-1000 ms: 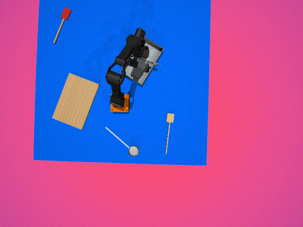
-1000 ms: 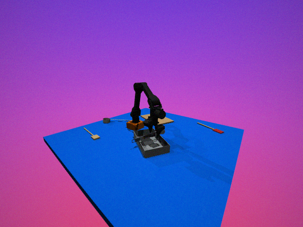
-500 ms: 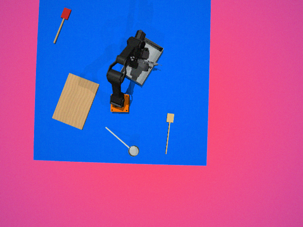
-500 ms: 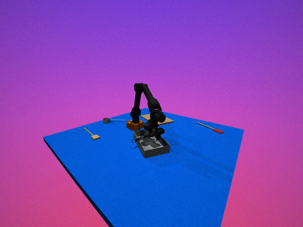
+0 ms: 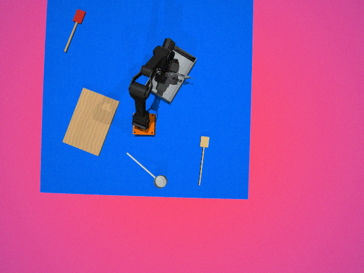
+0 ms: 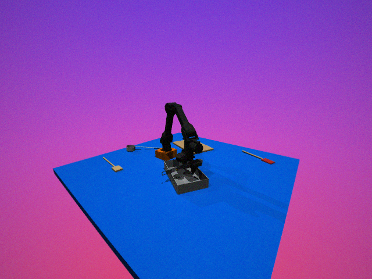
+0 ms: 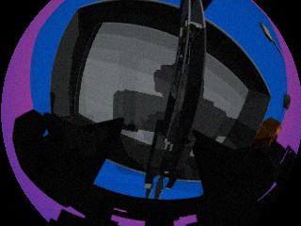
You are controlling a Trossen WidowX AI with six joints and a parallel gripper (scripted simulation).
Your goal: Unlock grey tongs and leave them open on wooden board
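The grey tongs (image 5: 186, 77) (image 6: 172, 170) (image 7: 198, 71) lie across the roasting tin (image 5: 168, 98) (image 6: 193, 186) (image 7: 101, 61), their narrow tips past its rim. In the wrist view their two arms run close together. My gripper (image 5: 168, 70) (image 6: 188, 163) (image 7: 157, 127) is low over the tin and open, one finger on each side of the tongs, with gaps beside them. The arm hides part of the tongs in the top and exterior views. The wooden board (image 5: 88, 123) (image 6: 207, 147) lies flat on the other side of the arm's base.
The orange base (image 5: 152, 126) (image 6: 163, 154) stands between tin and board. A red-headed spatula (image 5: 79, 16) (image 6: 268, 161), a pale wooden spatula (image 5: 204, 141) (image 6: 117, 168) and a long-handled round grey pan (image 5: 160, 181) (image 6: 130, 147) lie farther out on the blue table. The tin's walls stand around the fingers.
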